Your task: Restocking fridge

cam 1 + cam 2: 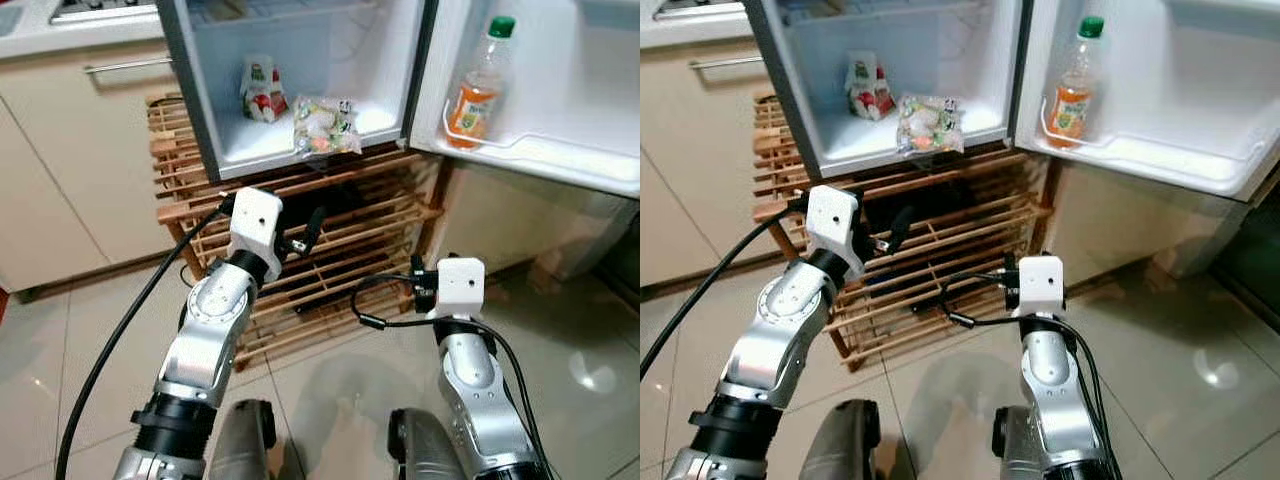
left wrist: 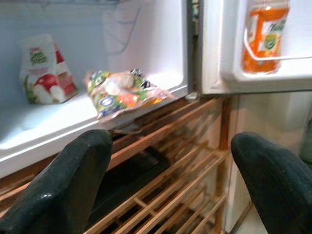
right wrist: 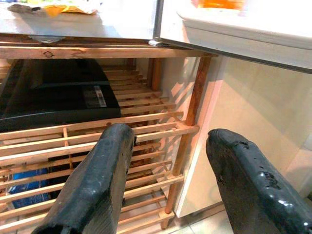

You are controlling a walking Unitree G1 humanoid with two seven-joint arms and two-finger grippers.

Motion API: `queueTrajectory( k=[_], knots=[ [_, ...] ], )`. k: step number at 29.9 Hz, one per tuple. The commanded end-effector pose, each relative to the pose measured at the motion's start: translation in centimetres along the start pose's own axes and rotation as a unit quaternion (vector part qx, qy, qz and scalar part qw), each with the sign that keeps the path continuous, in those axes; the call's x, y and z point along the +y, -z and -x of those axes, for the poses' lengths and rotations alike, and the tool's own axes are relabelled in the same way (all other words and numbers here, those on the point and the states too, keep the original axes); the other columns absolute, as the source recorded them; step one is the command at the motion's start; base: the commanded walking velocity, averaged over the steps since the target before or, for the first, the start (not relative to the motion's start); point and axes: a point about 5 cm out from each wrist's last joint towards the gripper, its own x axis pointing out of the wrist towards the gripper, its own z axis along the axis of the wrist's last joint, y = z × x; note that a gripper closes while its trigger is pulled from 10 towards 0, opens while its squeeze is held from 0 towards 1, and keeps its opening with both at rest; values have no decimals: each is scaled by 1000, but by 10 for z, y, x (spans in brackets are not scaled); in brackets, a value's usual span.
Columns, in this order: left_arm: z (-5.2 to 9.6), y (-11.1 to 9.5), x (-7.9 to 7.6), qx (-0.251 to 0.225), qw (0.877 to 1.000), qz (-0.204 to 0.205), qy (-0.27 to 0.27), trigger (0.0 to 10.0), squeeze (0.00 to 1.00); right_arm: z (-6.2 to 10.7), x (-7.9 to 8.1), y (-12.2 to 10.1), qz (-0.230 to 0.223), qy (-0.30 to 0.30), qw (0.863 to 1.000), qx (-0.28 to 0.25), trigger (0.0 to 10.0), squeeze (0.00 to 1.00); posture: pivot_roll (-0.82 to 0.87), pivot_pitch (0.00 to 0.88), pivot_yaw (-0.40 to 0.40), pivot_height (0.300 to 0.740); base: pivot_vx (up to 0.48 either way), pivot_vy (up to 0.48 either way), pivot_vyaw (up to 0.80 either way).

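A small fridge point(image 1: 205, 110) stands open on a wooden slatted rack. On its floor are a juice carton with apples on it point(image 1: 262, 88) and a clear bag of mixed food point(image 1: 322, 125) at the front edge. An orange drink bottle point(image 1: 480, 85) stands upright in the door shelf point(image 1: 520, 145). My left gripper point(image 2: 170, 146) is open and empty, held in front of the rack just below the bag. Lower and to the right, my right gripper point(image 3: 170, 136) is also open and empty, facing the rack's right post under the door hinge.
The wooden rack point(image 1: 370, 235) holds a flat black device point(image 3: 58, 92) and something blue point(image 3: 27, 187) lower down. A beige cabinet point(image 1: 80, 170) with a bar handle is to the left. The open door point(image 1: 590, 90) juts out to the right. Glossy tiled floor point(image 1: 330, 380) lies below.
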Motion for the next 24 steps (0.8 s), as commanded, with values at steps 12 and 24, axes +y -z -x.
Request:
queueTrajectory(
  k=[12, 24],
  knots=[
    [-12, -8, -5, -18, 999, 32, 21, 10000, 0, -6, 4, -7, 3, -10, 1000, -21, 10000, 384, -69, 0, 52, 625, 480, 0, 0],
    [-15, -7, -1, -16, 999, 29, 15, 10000, 0, -5, 4, -1, 0, -14, 1000, -12, 10000, 380, -69, 0, 46, 625, 480, 0, 0]
  ],
)
